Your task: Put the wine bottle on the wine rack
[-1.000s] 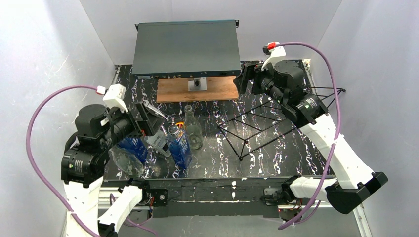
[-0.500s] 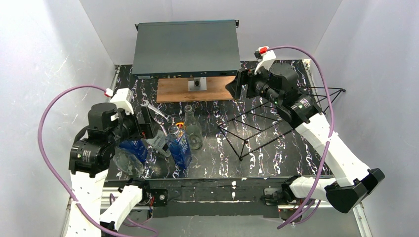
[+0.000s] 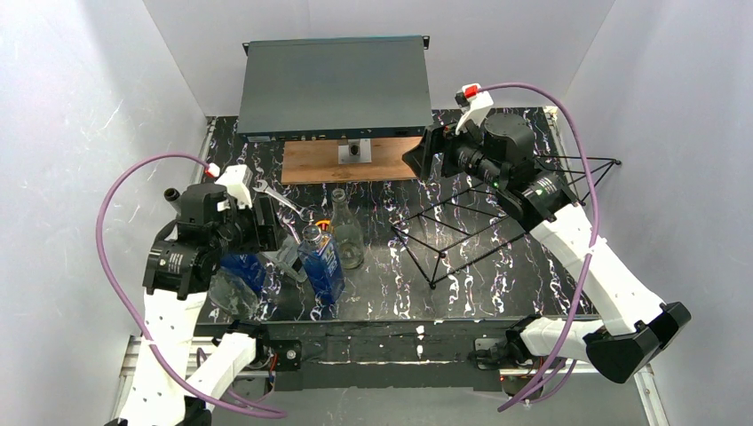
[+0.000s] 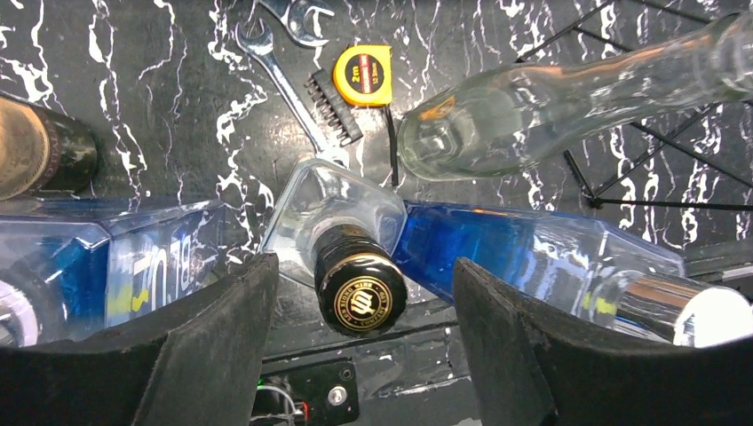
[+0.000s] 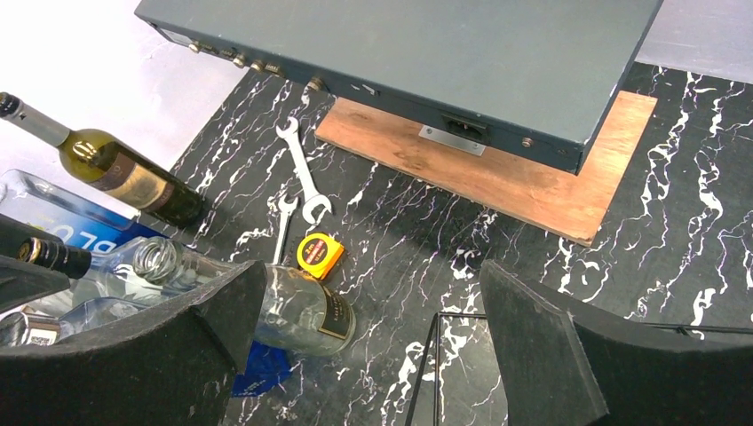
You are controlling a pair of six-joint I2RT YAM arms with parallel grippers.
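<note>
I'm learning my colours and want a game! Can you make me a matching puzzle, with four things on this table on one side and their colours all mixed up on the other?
Things:
1. tape measure
2. wine rack
3. wooden board
4. big flat box

Colours:
A. brown
B. grey
C. yellow
D. black

Right pairs: 1-C, 2-D, 3-A, 4-B.
</note>
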